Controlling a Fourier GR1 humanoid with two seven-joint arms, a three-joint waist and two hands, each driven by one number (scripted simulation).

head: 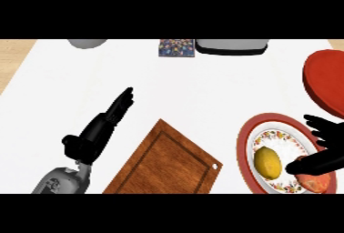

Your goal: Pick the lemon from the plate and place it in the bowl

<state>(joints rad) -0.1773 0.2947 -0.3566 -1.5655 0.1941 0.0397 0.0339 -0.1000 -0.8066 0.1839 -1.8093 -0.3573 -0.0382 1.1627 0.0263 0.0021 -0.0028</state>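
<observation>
Approach step. Lemon (267,162) lies untouched on plate (246,136), lower right. Right hand (324,136) hovers just beside it, fingers spread, holding nothing. Left hand (101,127) rests open, left. Next: close round lemon, carry to red bowl (326,79), upper right.

A single view from head height looks steeply down onto the white counter (201,91), with the left forearm entering from the lower edge and the right hand from the right edge.

Left hand (91,136) matte black with long slim fingers, joined to a rounded grey forearm (62,180) bearing a circular fitting, right hand (322,150) equally black, its forearm out of view
</observation>
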